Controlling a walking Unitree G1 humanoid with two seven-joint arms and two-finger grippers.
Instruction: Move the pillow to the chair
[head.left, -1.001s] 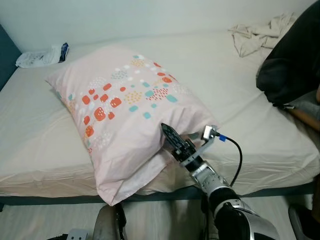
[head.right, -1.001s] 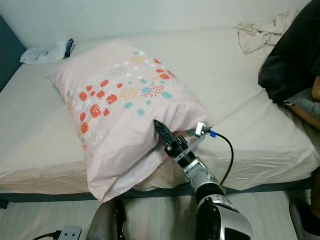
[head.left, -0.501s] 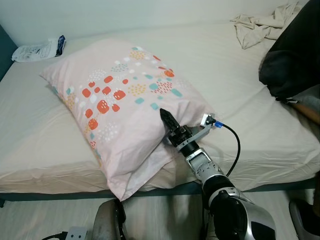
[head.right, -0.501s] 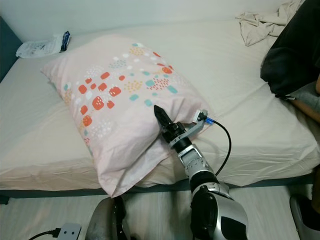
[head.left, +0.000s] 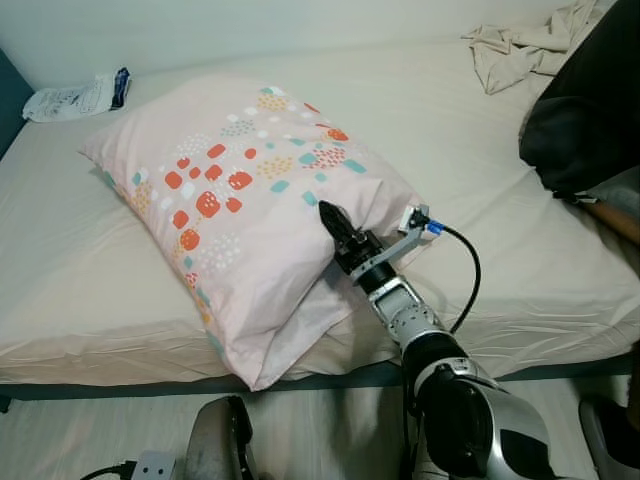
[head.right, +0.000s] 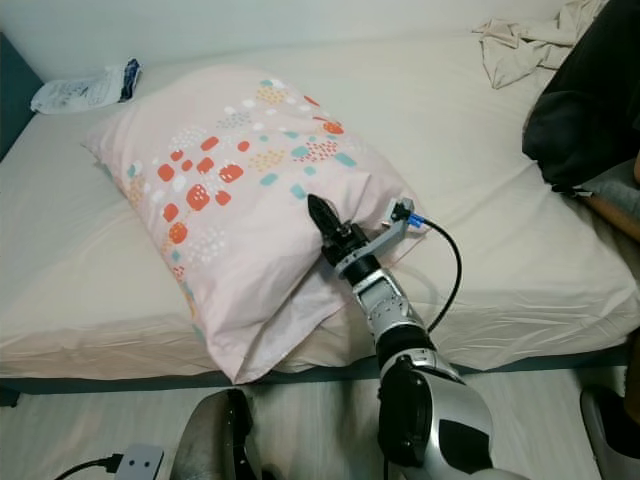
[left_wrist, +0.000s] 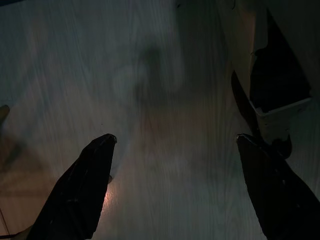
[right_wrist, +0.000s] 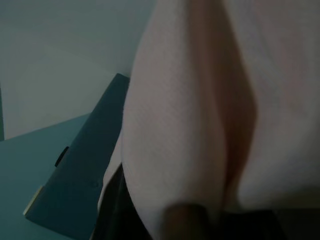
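1. Left eye view: the pillow (head.left: 245, 210), pale pink with red and teal spots, lies on the bed (head.left: 480, 160), its near corner hanging over the bed's near edge. The right tool (head.left: 338, 226) is pressed into the pillow's near right side, with cloth bunched around its black fingers; I cannot tell how far apart they stand. Against half a second ago, the tool sits a little farther up the bed and the pillow's right edge is puckered more tightly around it. The pillow's lower corner has shifted slightly right.

2. Right eye view: the same scene. A white packet (head.right: 85, 92) lies at the far left of the bed, crumpled cloth (head.right: 520, 45) at the far right, and a person in dark clothes (head.right: 590, 110) at the right edge. All three stay where they were. The blue-tipped cable (head.right: 440, 265) loops from the wrist as before.

3. Left wrist view: dim. The left tool (left_wrist: 175, 190) hangs over a pale wooden floor (left_wrist: 150, 100), its two black fingers wide apart and holding nothing.

4. Right wrist view: pink pillow cloth (right_wrist: 200, 110) is folded close against the camera, with a dark teal surface (right_wrist: 75, 190) beyond it.
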